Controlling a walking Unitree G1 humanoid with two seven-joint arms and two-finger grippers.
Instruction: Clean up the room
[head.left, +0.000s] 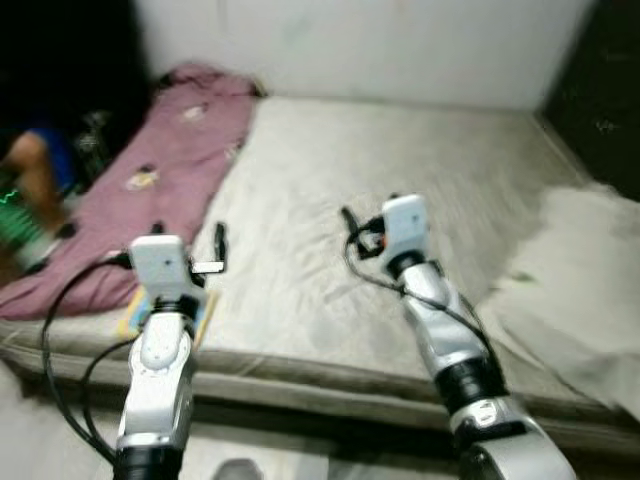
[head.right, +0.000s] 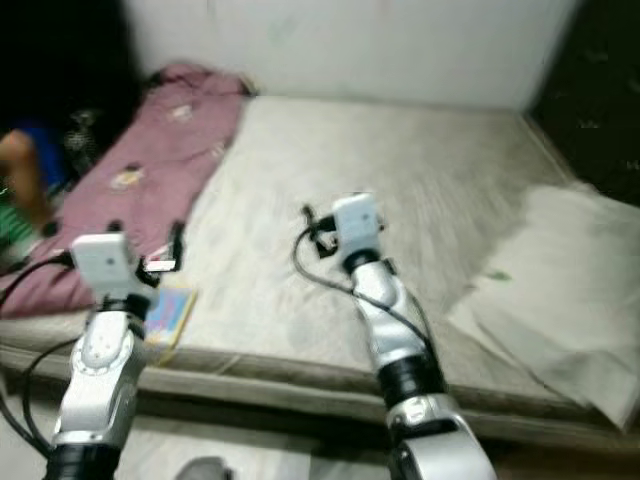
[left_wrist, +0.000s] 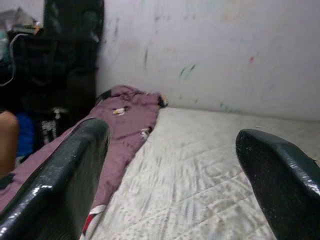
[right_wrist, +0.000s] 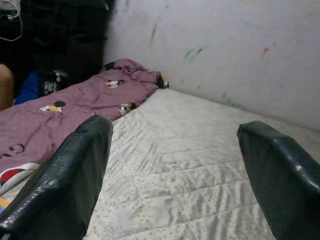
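Observation:
A bare quilted mattress (head.left: 400, 150) lies before me on a raised bed base. A mauve blanket (head.left: 170, 160) with cartoon prints runs along its left side. A crumpled pale pillow (head.left: 580, 290) covers the right front corner. A flat colourful book (head.right: 170, 308) rests at the left front edge. My left gripper (head.left: 215, 250) hovers open well above that book, with nothing between its fingers (left_wrist: 75, 170). Over the middle of the mattress my right gripper (head.left: 350, 225) is held open and empty, fingers (right_wrist: 75, 170) spread wide.
A person (head.left: 30, 180) in blue sits on the floor to the left, beside dark bags (left_wrist: 60, 55). A white wall (head.left: 350, 40) closes the far side. A dark surface (head.left: 610, 90) stands at the right.

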